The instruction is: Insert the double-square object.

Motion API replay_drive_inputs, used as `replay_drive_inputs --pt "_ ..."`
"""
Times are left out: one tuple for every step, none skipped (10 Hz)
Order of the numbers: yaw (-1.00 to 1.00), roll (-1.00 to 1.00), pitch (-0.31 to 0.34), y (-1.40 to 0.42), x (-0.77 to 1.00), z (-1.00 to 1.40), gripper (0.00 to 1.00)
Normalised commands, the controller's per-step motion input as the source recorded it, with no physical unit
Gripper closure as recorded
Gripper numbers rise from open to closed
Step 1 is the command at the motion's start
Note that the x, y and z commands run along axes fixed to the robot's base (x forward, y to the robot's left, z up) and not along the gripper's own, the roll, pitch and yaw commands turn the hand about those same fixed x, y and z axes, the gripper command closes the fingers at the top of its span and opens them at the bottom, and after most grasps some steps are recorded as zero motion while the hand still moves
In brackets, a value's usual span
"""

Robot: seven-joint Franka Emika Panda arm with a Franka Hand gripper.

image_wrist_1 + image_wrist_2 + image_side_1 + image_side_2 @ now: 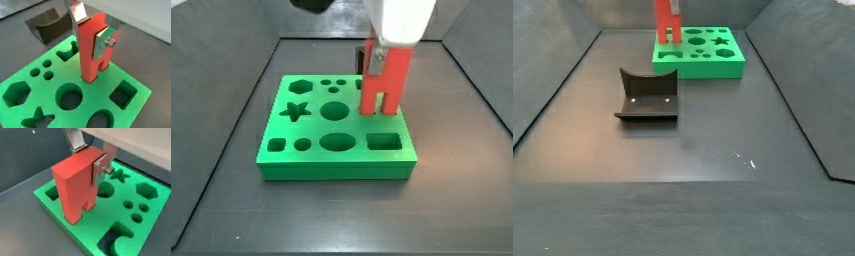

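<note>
The double-square object [90, 55] is a tall red peg standing upright with its two prongs pointing down. My gripper [92, 30] is shut on its upper end, a silver finger [105, 41] flat against each side. The prong tips meet the top of the green block [20, 75] near one edge. The hole beneath them is hidden, so I cannot tell how deep they sit. The peg [72, 188] and gripper [89, 159] show the same in both wrist views. In both side views the peg [388, 80] [667, 30] stands on the block [305, 165] [700, 68] under the gripper [376, 55] [668, 6].
The green block has several shaped holes: a star [297, 111], a round hole [334, 110], a square [382, 141], a hexagon [16, 94]. The dark fixture [647, 95] [50, 27] stands on the dark floor beside the block. Dark walls enclose the floor.
</note>
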Motion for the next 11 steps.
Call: replay_drive_inputs --pt "-0.28 0.00 0.094 0.09 0.20 -0.31 1.00" --pt "-0.17 0.00 0.071 0.11 0.15 -0.27 1.00" --pt "0.00 0.00 0.027 0.11 0.13 -0.24 1.00" --pt "0.06 0.00 0.000 0.16 0.09 -0.18 1.00" --pt "0.15 0.00 0.000 0.24 0.09 -0.13 1.00" --pt "0.13 0.00 0.000 0.18 0.07 -0.11 1.00" --pt "0.00 0.00 0.000 0.00 0.02 -0.13 1.00" --pt "0.00 -0.04 -0.014 0.03 0.00 0.00 1.00" --pt "0.00 0.03 0.000 -0.01 0.00 0.00 1.00" --pt "0.00 0.00 0.000 0.00 0.00 0.00 1.00" --pt "0.00 0.00 0.000 0.00 0.00 0.00 1.00"
